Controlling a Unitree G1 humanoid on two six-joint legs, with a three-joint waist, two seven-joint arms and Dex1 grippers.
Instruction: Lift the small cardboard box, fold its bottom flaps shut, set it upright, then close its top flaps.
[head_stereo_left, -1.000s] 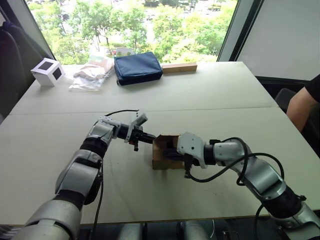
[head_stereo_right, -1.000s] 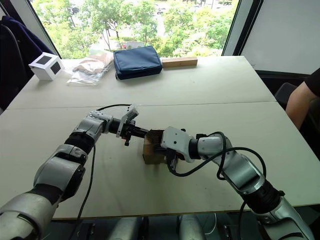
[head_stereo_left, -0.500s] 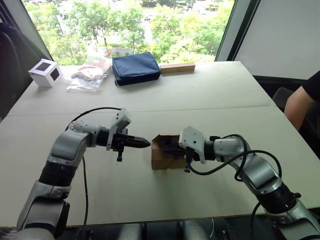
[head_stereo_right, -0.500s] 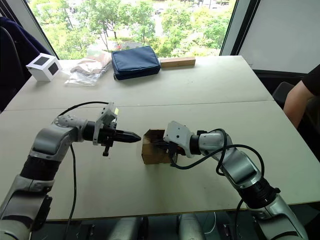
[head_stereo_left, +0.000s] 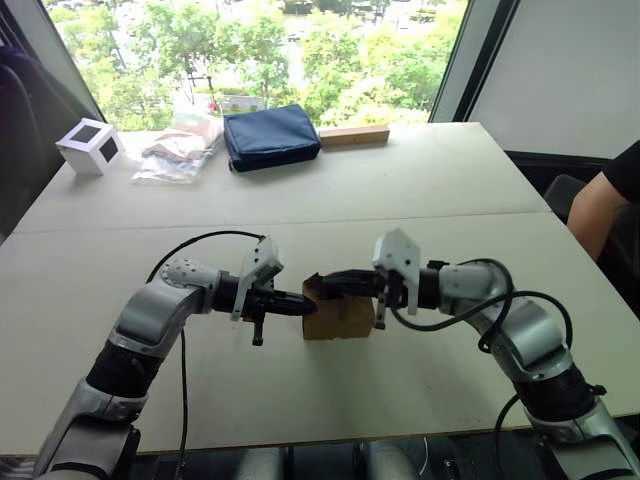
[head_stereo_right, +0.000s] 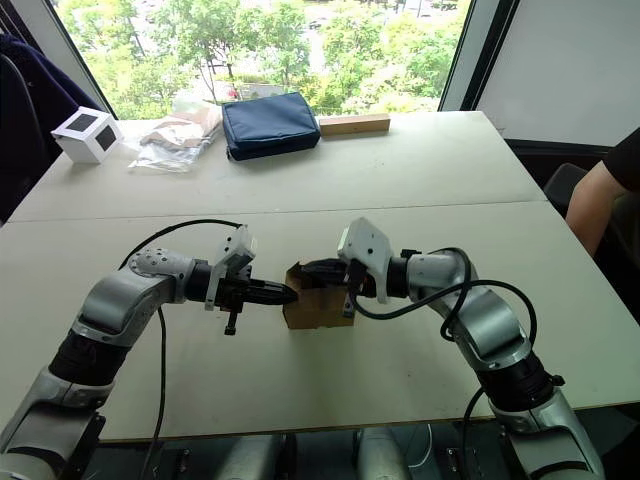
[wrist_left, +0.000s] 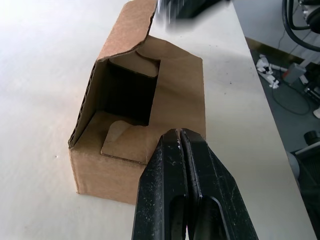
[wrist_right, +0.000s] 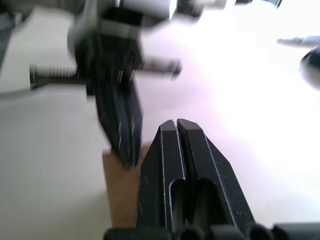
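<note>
Two black-fingered grippers, the left gripper (head_stereo_left: 303, 301) and right gripper (head_stereo_left: 330, 283), both pressed closed on nothing, are met at the small brown corrugated cardboard box (head_stereo_left: 340, 312), set mid-desk (head_stereo_left: 420, 180). Light, easily dented handling is judged; its stiffer side walls are best pinched, not the loose flaps (wrist_left: 131, 145).

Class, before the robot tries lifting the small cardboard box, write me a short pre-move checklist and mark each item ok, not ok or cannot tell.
1. small cardboard box resting on the table: ok.
2. left gripper at the box: ok, fingers shut, empty.
3. right gripper over the box top: ok, shut, empty.
4. Box gripped for lifting: not ok.
5. End flaps folded shut: not ok, open end visible.
6. Person's arm away from the box: ok.
</note>
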